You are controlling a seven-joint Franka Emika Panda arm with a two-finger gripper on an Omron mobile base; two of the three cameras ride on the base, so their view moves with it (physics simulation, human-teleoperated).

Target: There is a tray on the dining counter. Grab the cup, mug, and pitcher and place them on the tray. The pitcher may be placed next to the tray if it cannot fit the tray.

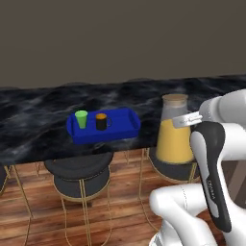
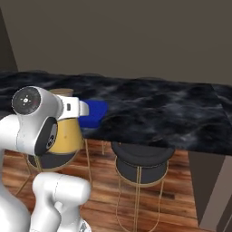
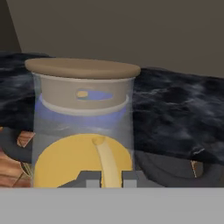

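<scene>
Fingers (image 3: 105, 178) are closed narrowly on the handle of the pitcher (image 1: 174, 132), held upright in front of the tabletop (image 1: 43, 115) edge, right of the tray (image 1: 124, 126). Cup (image 1: 81, 118) and mug (image 1: 101, 121) stand on the tray.

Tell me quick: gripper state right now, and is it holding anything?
Gripper: closed on the pitcher, fingertips pinching its handle, pitcher held off the dining counter.
</scene>
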